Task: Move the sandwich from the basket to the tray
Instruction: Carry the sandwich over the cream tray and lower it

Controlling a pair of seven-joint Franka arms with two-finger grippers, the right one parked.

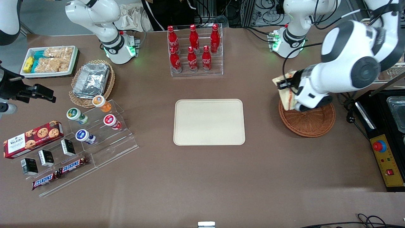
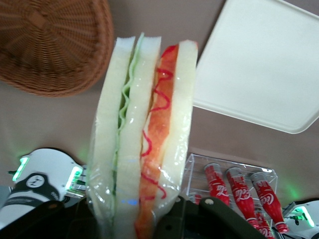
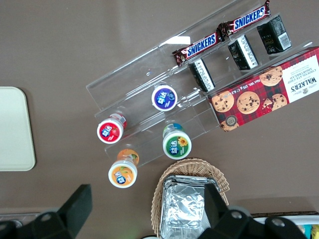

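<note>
1. A plastic-wrapped sandwich [image 2: 142, 144], white bread layered with green and orange-red filling, hangs clamped in the working arm's gripper [image 1: 289, 91] above the rim of the reddish-brown basket [image 1: 311, 122], on the side nearest the tray [image 1: 209, 122].
2. The wedge looks light and soft; its film wrap appears slick, and a hard squeeze would likely crush the bread. Holding it across the flat bread faces near one end, as the gripper does here, seems the safest hold.
3. The fingers [image 2: 199, 219] are closed on one end of the wedge, so the rest juts out unsupported and may sag or swing.
4. The arm reaches in high over the basket, its wrist turned sideways toward the tray, which lies bare on the desk [image 1: 202, 177] toward the middle, nearer the front camera than the cola bottle rack [image 1: 194, 50].
</note>
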